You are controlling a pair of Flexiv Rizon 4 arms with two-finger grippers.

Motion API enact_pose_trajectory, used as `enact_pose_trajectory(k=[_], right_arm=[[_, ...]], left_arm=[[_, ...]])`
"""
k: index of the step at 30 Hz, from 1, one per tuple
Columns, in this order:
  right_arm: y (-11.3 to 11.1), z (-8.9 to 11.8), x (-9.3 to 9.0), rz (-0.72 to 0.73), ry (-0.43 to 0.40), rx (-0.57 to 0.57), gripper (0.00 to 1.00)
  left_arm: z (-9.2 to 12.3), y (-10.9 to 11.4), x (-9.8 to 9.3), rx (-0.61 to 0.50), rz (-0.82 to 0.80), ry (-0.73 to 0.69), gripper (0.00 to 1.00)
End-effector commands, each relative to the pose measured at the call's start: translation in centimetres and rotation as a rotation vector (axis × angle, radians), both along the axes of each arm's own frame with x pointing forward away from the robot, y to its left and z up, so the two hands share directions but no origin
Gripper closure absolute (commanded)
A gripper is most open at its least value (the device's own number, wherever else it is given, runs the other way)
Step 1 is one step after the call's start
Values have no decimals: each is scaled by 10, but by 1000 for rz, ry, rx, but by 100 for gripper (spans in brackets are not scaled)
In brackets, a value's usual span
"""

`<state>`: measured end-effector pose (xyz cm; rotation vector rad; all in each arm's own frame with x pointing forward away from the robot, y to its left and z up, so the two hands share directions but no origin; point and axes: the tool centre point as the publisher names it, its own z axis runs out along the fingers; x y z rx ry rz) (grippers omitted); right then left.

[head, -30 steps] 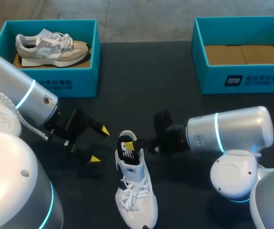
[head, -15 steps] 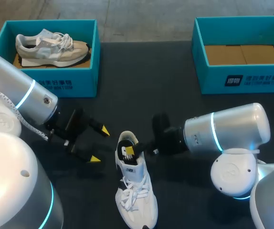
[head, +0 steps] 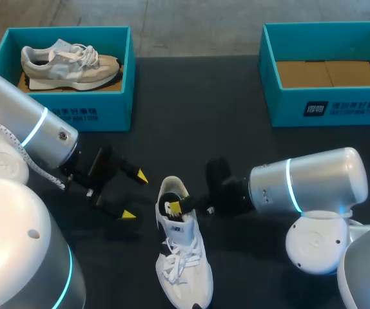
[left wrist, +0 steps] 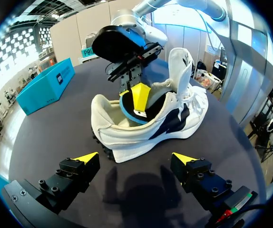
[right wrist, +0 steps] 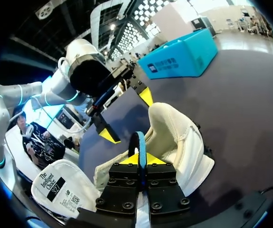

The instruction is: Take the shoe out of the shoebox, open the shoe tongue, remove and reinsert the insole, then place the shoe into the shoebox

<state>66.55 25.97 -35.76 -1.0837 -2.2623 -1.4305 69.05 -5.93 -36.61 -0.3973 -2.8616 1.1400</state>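
Right gripper (right wrist: 139,160) pinches the blue insole (right wrist: 140,141) inside the white shoe (head: 185,261) by the worktop's near edge; left gripper (head: 134,195) gapes empty.

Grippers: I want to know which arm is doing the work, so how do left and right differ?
Left gripper is open and empty; right gripper is shut on the insole. The left stands beside the white shoe, apart from it; the right reaches into its opening. Both point at that shoe.
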Motion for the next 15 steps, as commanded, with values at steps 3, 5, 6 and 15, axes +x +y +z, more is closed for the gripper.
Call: enact_pose_trajectory(k=[3,5,6,15], right_arm=[[6,8,7,1,-31,-11,58],[8,11,9,2,-44,-14,53],[8,13,10,1,-54,-16,53],[11,28,11,-14,-125,-38,51]], left_arm=[[0,0,-1,3,1,-2,0],[0,0,-1,3,1,-2,0],[0,0,-1,3,1,-2,0],[0,0,-1,3,1,-2,0]])
